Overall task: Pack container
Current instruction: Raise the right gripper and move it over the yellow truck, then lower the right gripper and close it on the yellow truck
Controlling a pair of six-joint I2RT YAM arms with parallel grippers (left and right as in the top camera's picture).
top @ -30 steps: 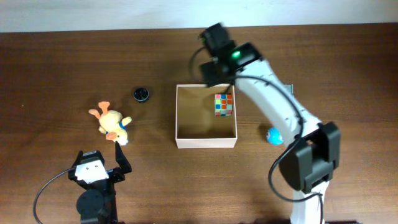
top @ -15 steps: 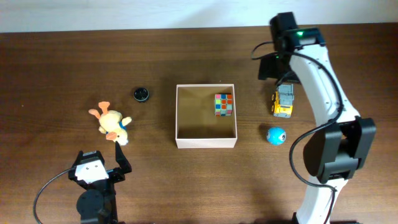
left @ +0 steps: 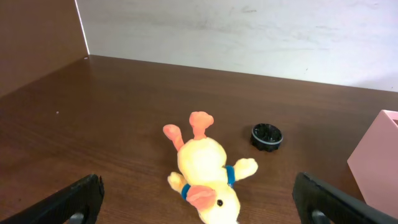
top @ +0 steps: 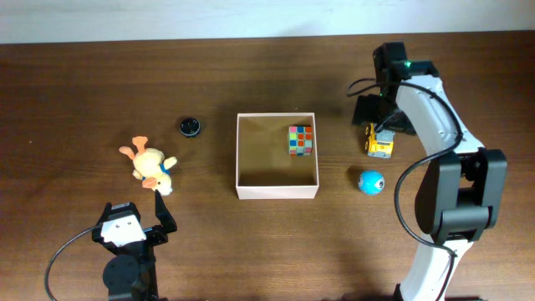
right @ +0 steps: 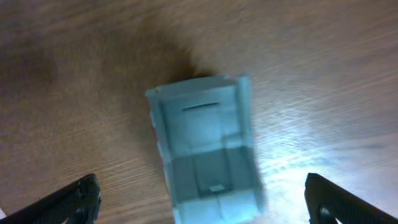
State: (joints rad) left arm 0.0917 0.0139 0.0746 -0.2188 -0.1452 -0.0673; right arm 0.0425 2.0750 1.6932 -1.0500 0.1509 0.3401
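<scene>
The container [top: 277,191], a square shallow box with white walls and a tan inside, sits mid-table with a colourful puzzle cube [top: 300,140] in its back right corner. To its right stands a yellow toy truck [top: 381,144] with a grey bed [right: 205,149], and my right gripper [top: 378,117] [right: 202,202] hovers open straight above it, one finger on each side. A blue ball [top: 370,181] lies in front of the truck. A yellow plush duck [top: 150,165] [left: 208,177] lies left of the box, with my open left gripper [top: 134,213] [left: 199,205] just in front of it.
A small black round cap [top: 191,126] [left: 267,136] lies on the wood between the duck and the box. The box's near wall [left: 379,155] shows at the right edge of the left wrist view. A pale wall runs along the table's far edge.
My right arm swung from above the box's back right corner out to the right and now hangs over the toy truck. The cube stays in the box. The left arm has not moved.
</scene>
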